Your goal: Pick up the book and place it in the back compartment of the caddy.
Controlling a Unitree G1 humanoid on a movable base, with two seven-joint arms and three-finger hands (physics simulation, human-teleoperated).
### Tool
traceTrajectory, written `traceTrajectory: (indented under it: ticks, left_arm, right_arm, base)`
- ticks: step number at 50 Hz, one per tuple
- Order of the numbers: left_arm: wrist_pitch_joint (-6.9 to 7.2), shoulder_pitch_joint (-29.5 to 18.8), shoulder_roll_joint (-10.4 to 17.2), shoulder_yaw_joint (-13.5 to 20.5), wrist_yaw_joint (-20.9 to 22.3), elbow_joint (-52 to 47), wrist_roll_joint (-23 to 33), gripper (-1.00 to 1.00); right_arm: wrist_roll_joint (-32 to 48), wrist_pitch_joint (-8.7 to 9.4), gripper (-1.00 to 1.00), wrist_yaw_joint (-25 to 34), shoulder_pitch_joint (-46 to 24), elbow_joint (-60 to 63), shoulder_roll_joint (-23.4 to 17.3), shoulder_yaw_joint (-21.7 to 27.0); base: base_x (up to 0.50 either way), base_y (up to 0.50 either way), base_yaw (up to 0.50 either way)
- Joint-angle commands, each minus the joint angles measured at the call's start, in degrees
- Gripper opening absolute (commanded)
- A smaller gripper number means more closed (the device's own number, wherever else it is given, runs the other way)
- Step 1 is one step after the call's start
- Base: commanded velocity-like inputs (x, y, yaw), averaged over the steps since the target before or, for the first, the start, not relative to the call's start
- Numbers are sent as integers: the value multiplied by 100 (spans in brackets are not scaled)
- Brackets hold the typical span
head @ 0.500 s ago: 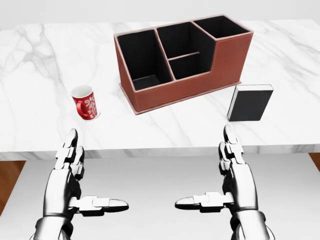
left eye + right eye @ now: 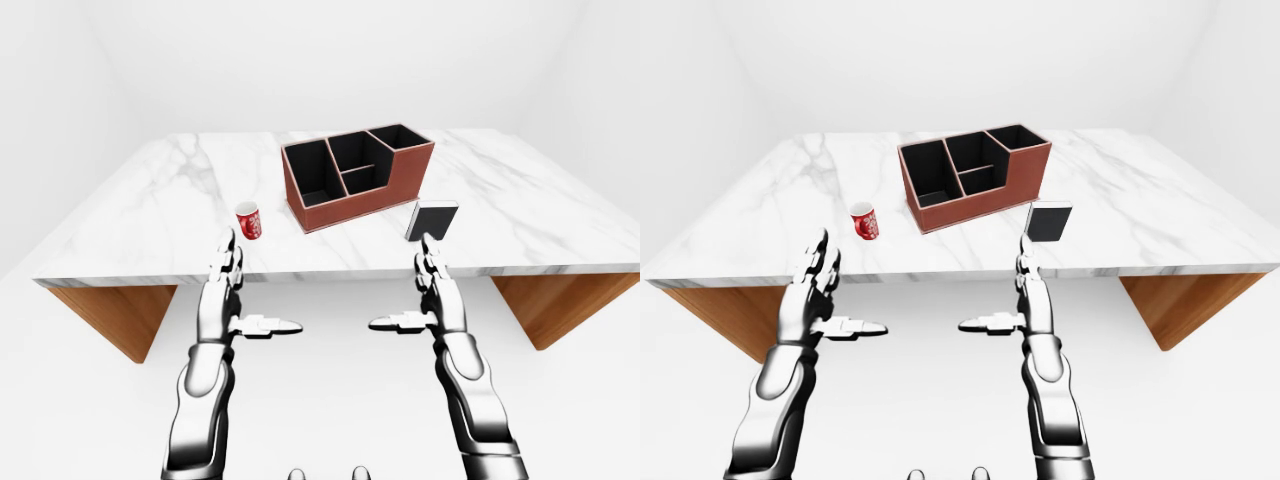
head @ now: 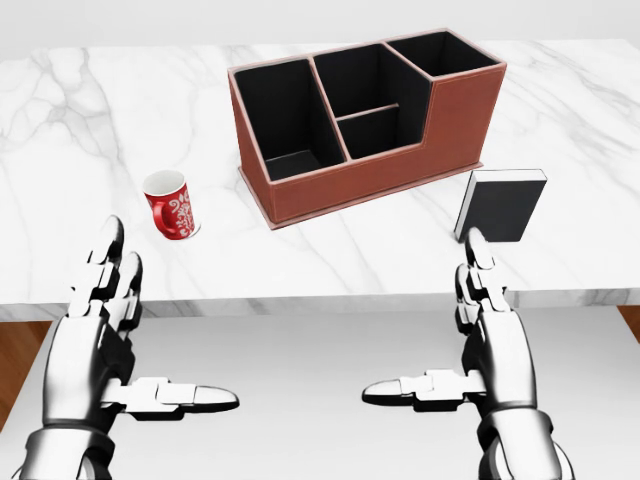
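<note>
A black book (image 3: 500, 205) with white page edges stands upright on the marble table (image 3: 80, 130), to the right of the brown caddy (image 3: 400, 165). The caddy has black-lined compartments; the tallest one (image 3: 440, 52) is at its top right in the head view. My right hand (image 3: 430, 330) is open, with its fingertips (image 3: 478, 255) just under the book's lower left corner in the head view, past the table edge. At the lower left my left hand (image 3: 150, 330) is open too, holding nothing.
A red patterned mug (image 3: 172, 205) stands left of the caddy, above my left hand in the head view. The table's near edge (image 3: 300, 298) runs across both hands' fingertips. Wooden table supports (image 2: 110, 310) show at either side under the top.
My right hand has risen and shifted right, its fingertips now reaching the book's lower edge in the picture. My left hand has moved left and slightly up. Book, caddy and mug are unmoved.
</note>
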State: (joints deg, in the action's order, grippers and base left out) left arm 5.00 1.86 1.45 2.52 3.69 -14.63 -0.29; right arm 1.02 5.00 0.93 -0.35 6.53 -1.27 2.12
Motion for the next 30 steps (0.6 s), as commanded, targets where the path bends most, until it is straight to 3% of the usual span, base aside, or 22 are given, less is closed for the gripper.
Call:
traceTrajectory:
  ticks: [1, 15, 30]
  left_arm:
    - [0, 58, 36, 139, 115, -902, 12, 100]
    - [0, -54, 101, 394, 181, -1149, -29, 100]
    - [0, -51, 106, 416, 208, -1172, 0, 100]
  right_arm:
    - [-65, 0, 100, 105, 41, 741, -37, 128]
    - [-265, 0, 100, 503, 187, 1434, -103, 229]
    - [-127, 0, 100, 570, 211, 1574, -90, 276]
  base:
    - [0, 0, 0]
    - [0, 0, 0]
    - [50, 0, 0]
